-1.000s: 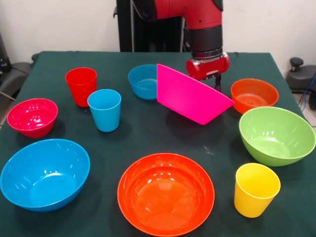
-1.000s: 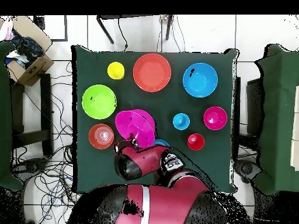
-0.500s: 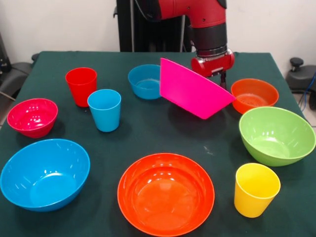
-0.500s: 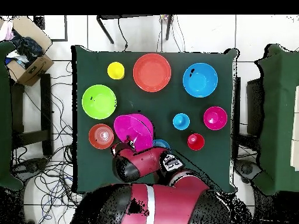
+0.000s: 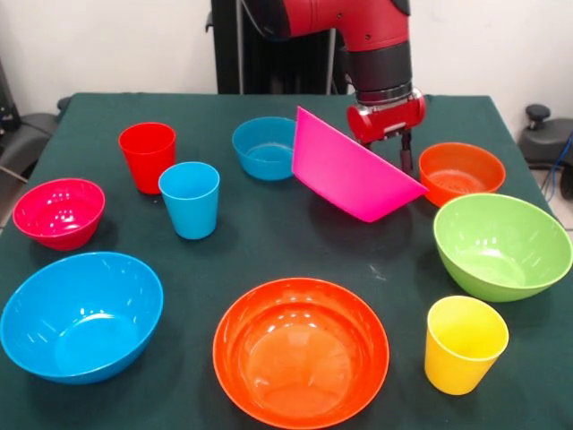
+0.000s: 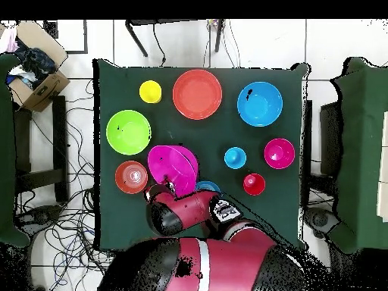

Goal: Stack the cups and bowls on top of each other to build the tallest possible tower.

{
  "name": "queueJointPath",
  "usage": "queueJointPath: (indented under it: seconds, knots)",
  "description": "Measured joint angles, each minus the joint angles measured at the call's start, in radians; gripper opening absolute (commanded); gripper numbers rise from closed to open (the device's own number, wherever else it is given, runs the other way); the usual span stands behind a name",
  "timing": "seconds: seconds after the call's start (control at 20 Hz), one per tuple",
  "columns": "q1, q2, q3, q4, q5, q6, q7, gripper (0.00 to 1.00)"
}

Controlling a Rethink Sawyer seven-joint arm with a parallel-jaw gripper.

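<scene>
Pink glossy plastic leans against your open hand: it is the large pink bowl, tilted steeply on the green cloth counter. Both views show that tilt; overhead, your red arm hides the hand and half covers the small blue bowl. Beside the hand sits the small orange bowl. Every bowl and cup you can see into holds nothing.

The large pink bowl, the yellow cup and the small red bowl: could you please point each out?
large pink bowl (image 5: 351,175), front view, tilted outer wall.
yellow cup (image 5: 463,351), front view, outer side.
small red bowl (image 5: 55,220), front view, outer wall.
</scene>
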Motion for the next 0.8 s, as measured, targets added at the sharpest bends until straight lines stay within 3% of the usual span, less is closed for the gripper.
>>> queueJointPath:
  seconds: [0.8]
  knots:
    - [0.003,-0.060,0.000,0.003,0.000,0.026,0.000,1.00]
